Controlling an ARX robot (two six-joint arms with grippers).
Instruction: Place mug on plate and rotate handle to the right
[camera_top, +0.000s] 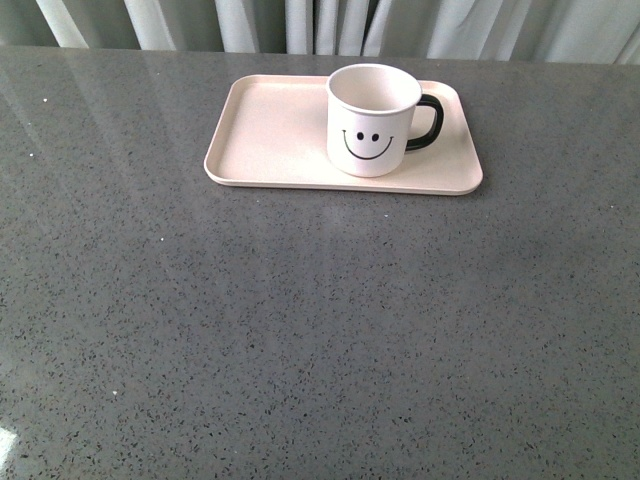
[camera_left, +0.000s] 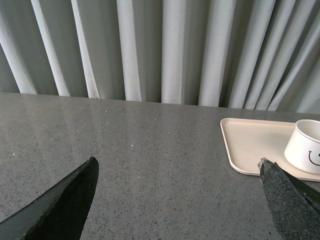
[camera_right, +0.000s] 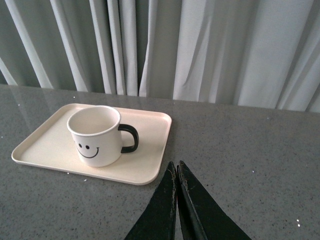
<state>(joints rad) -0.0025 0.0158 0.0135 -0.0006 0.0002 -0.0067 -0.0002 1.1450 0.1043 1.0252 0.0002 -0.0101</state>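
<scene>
Table (camera_top: 300, 330): grey, speckled. Plate (camera_top: 270, 140): far centre. Mug (camera_top: 370, 120): upright on plate's right half, handle (camera_top: 428, 122) pointing right. Left gripper (camera_left: 177, 200): spread wide. Right gripper (camera_right: 176, 200): closed, empty, well away from the plate. Risk: stray contact could shift the plate or turn the mug.

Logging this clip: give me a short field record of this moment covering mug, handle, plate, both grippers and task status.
mug: upright on the plate, right half, smiley facing the robot
handle: points to the robot's right
plate: pink tray on the grey table, far side near the curtain
left gripper: open, holds nothing, away from the plate
right gripper: shut, holds nothing, off the plate
task status: looks done
</scene>
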